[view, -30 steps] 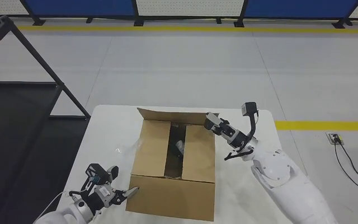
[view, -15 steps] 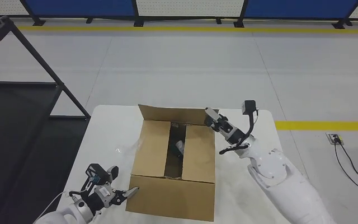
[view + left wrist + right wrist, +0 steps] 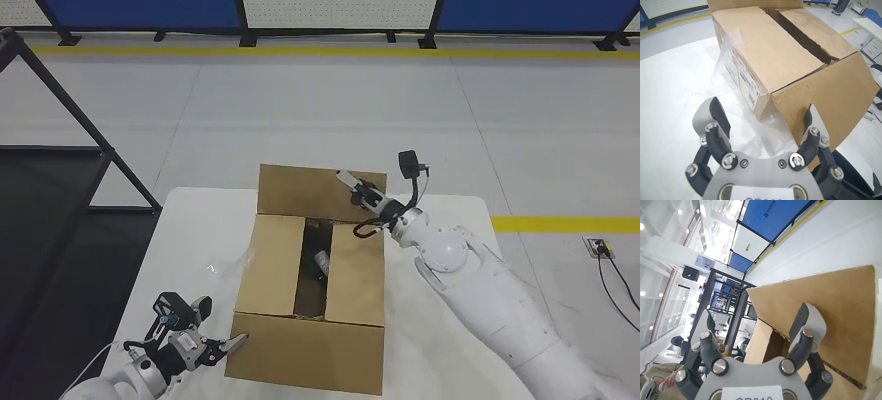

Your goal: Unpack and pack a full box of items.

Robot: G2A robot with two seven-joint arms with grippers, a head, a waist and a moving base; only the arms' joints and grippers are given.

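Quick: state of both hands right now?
Left hand: open, empty, beside the cardboard box.
Right hand: open, empty, at its raised flap.

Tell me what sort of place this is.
Probably a robot test hall or workshop: blue partition panels fence a pale floor marked with a yellow line, and a cardboard box sits on a white table.

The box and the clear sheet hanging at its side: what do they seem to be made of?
The box looks like brown corrugated cardboard, matte, with ragged fibrous flap edges. The clear sheet seems thin plastic film or tape: see-through, glossy and wrinkled; which one, I cannot tell.
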